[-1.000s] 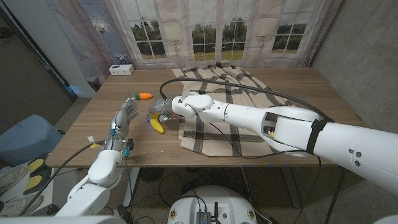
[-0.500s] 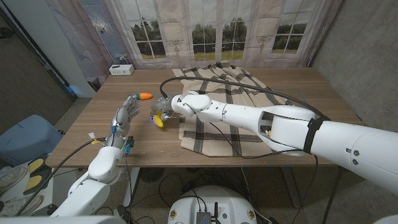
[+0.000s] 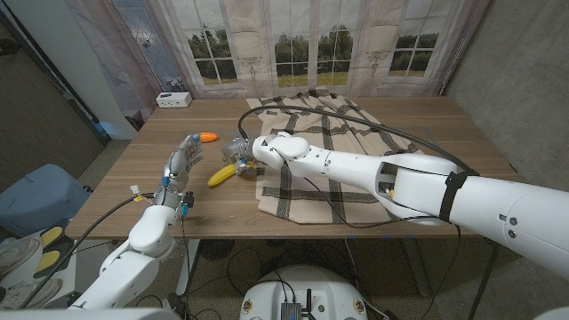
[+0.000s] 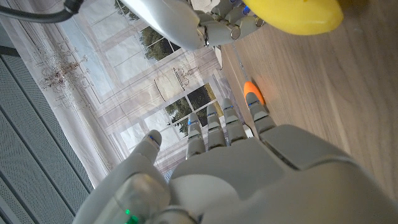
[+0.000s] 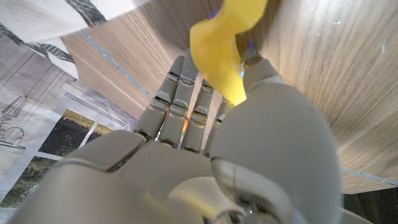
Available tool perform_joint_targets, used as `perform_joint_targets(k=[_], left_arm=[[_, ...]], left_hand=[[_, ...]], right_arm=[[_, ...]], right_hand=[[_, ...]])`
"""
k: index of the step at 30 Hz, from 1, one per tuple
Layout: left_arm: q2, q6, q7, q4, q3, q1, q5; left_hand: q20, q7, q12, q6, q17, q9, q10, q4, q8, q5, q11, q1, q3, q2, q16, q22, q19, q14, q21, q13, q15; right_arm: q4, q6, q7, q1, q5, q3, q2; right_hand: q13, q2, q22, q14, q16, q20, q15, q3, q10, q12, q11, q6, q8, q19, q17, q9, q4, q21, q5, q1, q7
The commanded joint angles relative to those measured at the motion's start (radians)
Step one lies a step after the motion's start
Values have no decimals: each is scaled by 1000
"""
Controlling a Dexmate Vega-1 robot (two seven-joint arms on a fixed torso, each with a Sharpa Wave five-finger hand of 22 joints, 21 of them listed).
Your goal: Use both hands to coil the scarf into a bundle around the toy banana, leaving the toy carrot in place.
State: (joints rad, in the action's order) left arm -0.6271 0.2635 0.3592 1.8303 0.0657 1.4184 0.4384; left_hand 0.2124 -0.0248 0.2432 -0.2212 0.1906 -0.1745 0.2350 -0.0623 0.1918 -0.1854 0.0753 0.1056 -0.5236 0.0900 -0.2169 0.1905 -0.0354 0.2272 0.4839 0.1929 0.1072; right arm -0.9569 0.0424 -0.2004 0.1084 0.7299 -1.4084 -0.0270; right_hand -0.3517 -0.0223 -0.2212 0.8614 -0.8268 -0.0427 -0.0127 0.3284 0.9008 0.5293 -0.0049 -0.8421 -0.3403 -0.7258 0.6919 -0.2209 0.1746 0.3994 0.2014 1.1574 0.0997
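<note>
The yellow toy banana [image 3: 221, 175] lies low over the table just off the near left corner of the plaid scarf [image 3: 331, 158]. My right hand [image 3: 240, 156] grips the banana's right end; in the right wrist view the banana [image 5: 225, 41] runs between the thumb and the fingers [image 5: 180, 93]. My left hand [image 3: 180, 164] stands open to the left of the banana, fingers apart and touching nothing. The orange toy carrot [image 3: 207, 137] lies on bare wood beyond the left hand. In the left wrist view the carrot [image 4: 252, 93] shows past the fingertips [image 4: 219, 118], with the banana [image 4: 297, 12] off to one side.
A small white box [image 3: 172, 99] sits at the table's far left corner. The scarf covers the middle and far part of the table. A black cable [image 3: 373, 127] arcs over the scarf along my right arm. Bare wood [image 3: 444, 133] lies right of the scarf.
The banana has swung from hanging under my right hand to lying nearly level, its free end pointing left. My right hand shifted slightly right. My left hand crept forward.
</note>
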Motion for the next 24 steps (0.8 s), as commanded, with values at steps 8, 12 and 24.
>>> perform_joint_targets(k=[8, 12, 24], left_arm=[[-7, -37, 29, 29, 17, -14, -17], [-7, -45, 32, 32, 23, -19, -20], [-10, -68, 33, 33, 41, -48, -22]], left_hand=[[1, -1, -5, -6, 2, -6, 10, -5, -3, -7, -3, -5, -4, -2, 2, 4, -4, 12, -3, 5, -1], [1, 0, -6, -5, 2, -6, 11, -5, -3, -8, -4, -4, -5, -1, 3, 4, -5, 12, -3, 5, -1], [1, -2, -9, -5, 1, -6, 11, -4, -3, -8, -4, -1, -8, 1, 5, 4, -7, 12, -6, 5, -3]], right_arm=[[-113, 7, 193, 67, -9, 99, -105], [-139, 24, 215, 81, -16, 127, -125], [-226, 106, 280, 124, -26, 208, -178]], right_hand=[[-47, -118, -8, 104, 6, -6, -214, -4, 66, 39, -48, -196, -13, -1, 23, -27, -10, 16, -1, 137, -25], [-53, -119, -8, 104, 13, -6, -215, -3, 64, 43, -54, -198, -14, 2, 23, -25, -11, 18, -1, 139, -25], [-76, -117, -8, 117, 37, -7, -216, -3, 67, 63, -54, -202, -17, 10, 26, -20, -16, 27, 1, 143, -20]])
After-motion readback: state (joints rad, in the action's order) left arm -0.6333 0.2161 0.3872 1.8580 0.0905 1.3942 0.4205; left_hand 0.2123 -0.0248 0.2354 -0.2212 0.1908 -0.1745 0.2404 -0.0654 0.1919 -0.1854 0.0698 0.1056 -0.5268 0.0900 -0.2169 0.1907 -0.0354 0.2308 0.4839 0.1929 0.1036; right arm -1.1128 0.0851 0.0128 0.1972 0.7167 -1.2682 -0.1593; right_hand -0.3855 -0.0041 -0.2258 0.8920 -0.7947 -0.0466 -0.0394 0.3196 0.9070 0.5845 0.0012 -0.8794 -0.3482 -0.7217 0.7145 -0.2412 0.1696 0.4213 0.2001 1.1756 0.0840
